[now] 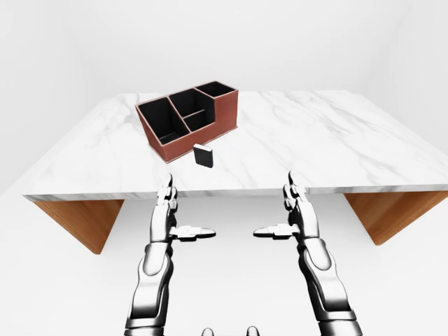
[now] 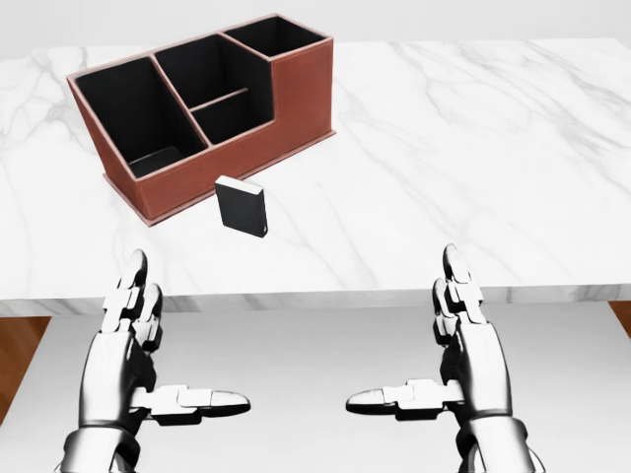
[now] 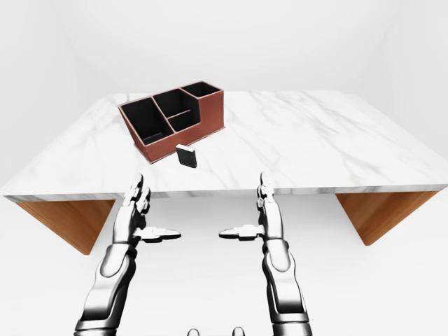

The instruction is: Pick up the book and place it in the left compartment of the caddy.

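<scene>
Black book (image 2: 242, 206) upright on marble, well above both open robot hands.

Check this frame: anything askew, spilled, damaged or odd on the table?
Nothing spilled or damaged. The reddish-brown leather caddy sits skewed to the white marble table's edge, and the small black book stands upright just below it in the head view, untouched.

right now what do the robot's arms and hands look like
Both arms are shiny silver-grey metal with darker grey and black joints, built of rounded, segmented shells. The left hand and right hand match: several chunky jointed fingers and a thumb each, chrome links with dark gaps between them. No cables, sleeves or markings show.
</scene>
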Controlling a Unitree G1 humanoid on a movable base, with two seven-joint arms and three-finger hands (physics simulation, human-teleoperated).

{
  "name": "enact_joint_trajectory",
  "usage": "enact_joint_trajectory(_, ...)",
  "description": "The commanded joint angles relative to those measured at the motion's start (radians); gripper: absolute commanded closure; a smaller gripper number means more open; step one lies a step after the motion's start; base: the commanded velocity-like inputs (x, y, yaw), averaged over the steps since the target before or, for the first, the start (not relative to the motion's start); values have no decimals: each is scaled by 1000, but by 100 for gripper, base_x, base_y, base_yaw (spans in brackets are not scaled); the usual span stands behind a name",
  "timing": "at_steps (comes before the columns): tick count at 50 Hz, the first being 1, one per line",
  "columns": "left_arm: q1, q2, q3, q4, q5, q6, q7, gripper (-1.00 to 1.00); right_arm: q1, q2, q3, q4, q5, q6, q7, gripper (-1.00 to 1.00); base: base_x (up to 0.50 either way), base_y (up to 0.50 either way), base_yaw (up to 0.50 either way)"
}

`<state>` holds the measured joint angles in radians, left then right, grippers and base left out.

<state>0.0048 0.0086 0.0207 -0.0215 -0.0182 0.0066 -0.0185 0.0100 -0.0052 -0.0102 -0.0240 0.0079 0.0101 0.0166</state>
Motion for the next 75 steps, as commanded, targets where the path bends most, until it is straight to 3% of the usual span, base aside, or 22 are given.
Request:
enact_joint_trajectory(1,18,16,39,-75,-38,25,-36,-100,31,-7,-14,-72,8,29,24,-100,0,0,0)
enact_joint_trajectory(3,23,16,37,-87,-50,43,-52,-100,37,-6,-13,-92,7,40,25,-100,0,0,0)
enact_joint_trajectory(7,29,14,38,-105,-49,47,-50,-100,36,-6,-15,-82,7,34,26,-100,0,0,0)
enact_joint_trajectory(10,24,17,41,-91,-37,22,-47,-100,50,-3,-7,-117,25,49,44,-100,0,0,0)
enact_joint_trajectory(13,24,24,69,-155,-85,80,-63,-100,42,-7,-16,-93,19,37,38,-100,0,0,0)
enact_joint_trajectory(22,6,41,132,-214,-142,81,-55,-100,50,-5,-20,-115,36,50,42,-100,0,0,0)
enact_joint_trajectory(27,-45,75,199,-204,-205,81,-33,-100,55,-6,-21,-130,42,56,44,-100,0,0,0)
enact_joint_trajectory(36,-61,108,264,-251,-285,81,-8,-100,63,-6,-24,-151,40,64,43,-100,0,0,0)
enact_joint_trajectory(53,-64,129,304,-289,-328,81,-2,-100,120,-1,-11,-306,16,77,31,-100,0,0,0)
enact_joint_trajectory(68,-60,132,318,-309,-345,81,1,-100,261,-3,84,-671,-56,77,4,-100,0,0,0)
enact_joint_trajectory(75,-61,136,325,-321,-354,81,4,-100,262,-5,81,-681,-59,77,1,-100,0,0,0)
